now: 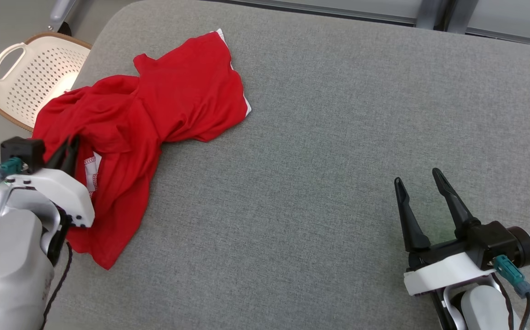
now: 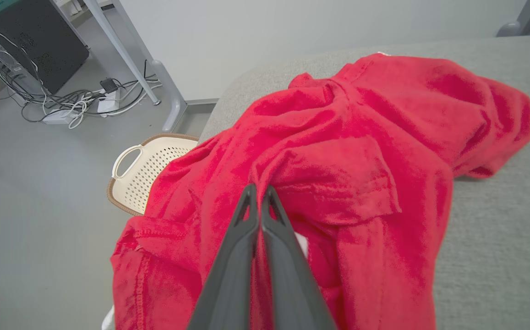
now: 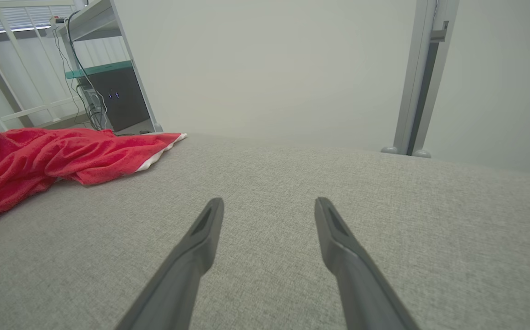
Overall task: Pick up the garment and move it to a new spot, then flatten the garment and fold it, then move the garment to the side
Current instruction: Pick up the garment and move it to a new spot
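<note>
Judged to be in the first step, the pick-up. Clenched tight on a raised fold of the crumpled red cloth garment point(image 1: 155, 105) with the two dark fingers of the left gripper point(image 2: 259, 195), tips pressed together on the ridge of cloth. Heaped ahead of those fingers and to both sides of them, at the left edge of the grey fabric-covered table point(image 1: 338, 137), seemingly with one part draped past that edge above the cream perforated plastic basket point(image 1: 35, 73) on the floor. Spread wide and holding nothing at the right gripper point(image 1: 417, 176), poised over bare grey fabric, with the red cloth well apart, off to the left of its fingers. Next, probably: lift high enough to clear the trailing cloth, carry toward the open middle of the table, and mind a slip from so narrow a pinch. Cannot tell how many layers sit between the left fingertips, nor which part of the garment. Near hem hidden behind the left forearm in the head view; neck and sleeves lost among the folds.
</note>
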Robot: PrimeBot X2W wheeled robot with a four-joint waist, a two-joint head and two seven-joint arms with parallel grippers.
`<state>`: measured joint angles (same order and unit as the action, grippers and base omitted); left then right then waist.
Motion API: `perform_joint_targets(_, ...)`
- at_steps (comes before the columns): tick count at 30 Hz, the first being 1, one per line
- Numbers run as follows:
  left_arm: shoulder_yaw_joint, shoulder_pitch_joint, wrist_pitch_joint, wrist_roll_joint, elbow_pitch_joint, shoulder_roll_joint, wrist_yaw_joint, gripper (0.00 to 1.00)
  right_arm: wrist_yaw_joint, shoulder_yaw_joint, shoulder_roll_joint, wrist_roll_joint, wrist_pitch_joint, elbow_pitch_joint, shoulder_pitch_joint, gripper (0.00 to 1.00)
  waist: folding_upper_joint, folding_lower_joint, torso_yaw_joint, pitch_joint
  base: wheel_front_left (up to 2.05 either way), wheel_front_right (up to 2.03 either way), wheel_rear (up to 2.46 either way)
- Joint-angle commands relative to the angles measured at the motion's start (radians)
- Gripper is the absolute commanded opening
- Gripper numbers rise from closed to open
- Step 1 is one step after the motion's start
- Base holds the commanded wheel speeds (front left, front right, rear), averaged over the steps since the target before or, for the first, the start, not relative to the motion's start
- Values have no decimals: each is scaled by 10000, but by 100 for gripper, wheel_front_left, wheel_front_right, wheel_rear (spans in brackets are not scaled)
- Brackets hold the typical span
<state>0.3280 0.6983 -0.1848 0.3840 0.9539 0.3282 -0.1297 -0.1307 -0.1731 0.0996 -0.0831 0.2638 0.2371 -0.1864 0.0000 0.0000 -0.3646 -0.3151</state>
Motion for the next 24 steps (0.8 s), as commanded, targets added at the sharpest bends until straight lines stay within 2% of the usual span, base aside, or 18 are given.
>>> perform_joint_targets(1, -48, 248, -187, 79, 46, 102, -1, 0, -1, 3, 22, 58, 14, 22, -55, 100, 0, 0, -5, 36, 0, 0, 0)
perform_joint_targets(5, -282, 416, -674, 574, -296, -152, -1, 0, -1, -57, -49, -27, 14, 124, -99, 100, 0, 0, -28, 262, 0, 0, 0)
perform_joint_targets(8, -521, 535, -801, 1190, -1209, -244, -2, 0, -1, -89, -131, -127, 14, 174, -99, 100, 0, 0, -7, 548, 0, 0, 0)
perform_joint_targets(11, -627, 371, -814, 2355, -2876, -633, -3, 0, -1, -141, -254, -288, 14, 143, -25, 100, 0, 0, 70, 879, 0, 0, 0)
perform_joint_targets(14, -498, -10, -814, 3302, -4432, -332, 1, 0, -1, -160, -327, -459, 14, 253, 141, 100, 0, 0, 266, 1288, 0, 0, 0)
perform_joint_targets(17, -452, -107, -814, 3892, -5566, -378, -4, 0, -1, -153, -416, -634, 14, 261, 224, 100, 0, 0, 546, 1661, 0, 0, 0)
perform_joint_targets(20, -343, -32, -727, 4061, -6266, -351, -2, 0, -1, -113, -440, -774, 14, 205, 304, 100, 0, 0, 852, 1939, 0, 0, 0)
perform_joint_targets(24, -72, 237, -321, 3910, -6922, -585, 401, 0, -1, -99, -481, -947, 14, 77, 297, 100, 0, 0, 1334, 2187, 0, 0, 0)
